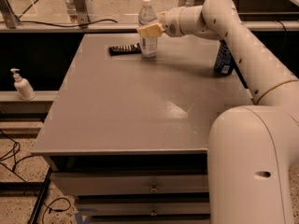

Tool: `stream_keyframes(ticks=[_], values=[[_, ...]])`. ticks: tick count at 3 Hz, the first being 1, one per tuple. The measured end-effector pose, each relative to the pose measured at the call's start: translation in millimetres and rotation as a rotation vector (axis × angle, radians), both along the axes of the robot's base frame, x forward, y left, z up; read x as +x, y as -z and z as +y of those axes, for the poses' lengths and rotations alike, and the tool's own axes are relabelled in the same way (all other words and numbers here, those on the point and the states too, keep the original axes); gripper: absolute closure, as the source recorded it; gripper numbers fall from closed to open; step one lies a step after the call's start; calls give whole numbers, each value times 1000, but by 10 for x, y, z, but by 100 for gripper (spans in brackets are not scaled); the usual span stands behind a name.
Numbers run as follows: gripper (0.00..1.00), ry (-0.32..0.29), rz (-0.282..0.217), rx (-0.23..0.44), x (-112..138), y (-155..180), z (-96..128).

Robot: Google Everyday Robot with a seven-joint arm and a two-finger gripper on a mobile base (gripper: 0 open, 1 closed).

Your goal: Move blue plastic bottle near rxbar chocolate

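Observation:
The blue plastic bottle [148,45], clear with a white cap and a blue-and-white label, stands upright at the far middle of the grey table [135,106]. The rxbar chocolate [124,49], a flat dark wrapper, lies just left of the bottle's base, almost touching it. My gripper [150,30] reaches in from the right and is opening around the bottle at mid-height. One pale finger [148,31] shows in front of the bottle; the other is hidden behind it.
A dark blue soda can [224,59] stands at the table's far right, partly behind my arm. A white pump dispenser [21,85] sits on a low ledge to the left. Drawers front the table; cables lie on the floor at the left.

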State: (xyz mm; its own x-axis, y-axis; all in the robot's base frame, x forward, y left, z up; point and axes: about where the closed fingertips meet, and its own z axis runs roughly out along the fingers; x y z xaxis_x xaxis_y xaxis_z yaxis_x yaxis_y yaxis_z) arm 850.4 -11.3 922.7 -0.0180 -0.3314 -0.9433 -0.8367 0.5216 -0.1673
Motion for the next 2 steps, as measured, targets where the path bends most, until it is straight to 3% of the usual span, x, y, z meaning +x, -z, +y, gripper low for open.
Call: stream_keyframes(ticks=[2], values=[[13,0,0,0,0,-9,0]])
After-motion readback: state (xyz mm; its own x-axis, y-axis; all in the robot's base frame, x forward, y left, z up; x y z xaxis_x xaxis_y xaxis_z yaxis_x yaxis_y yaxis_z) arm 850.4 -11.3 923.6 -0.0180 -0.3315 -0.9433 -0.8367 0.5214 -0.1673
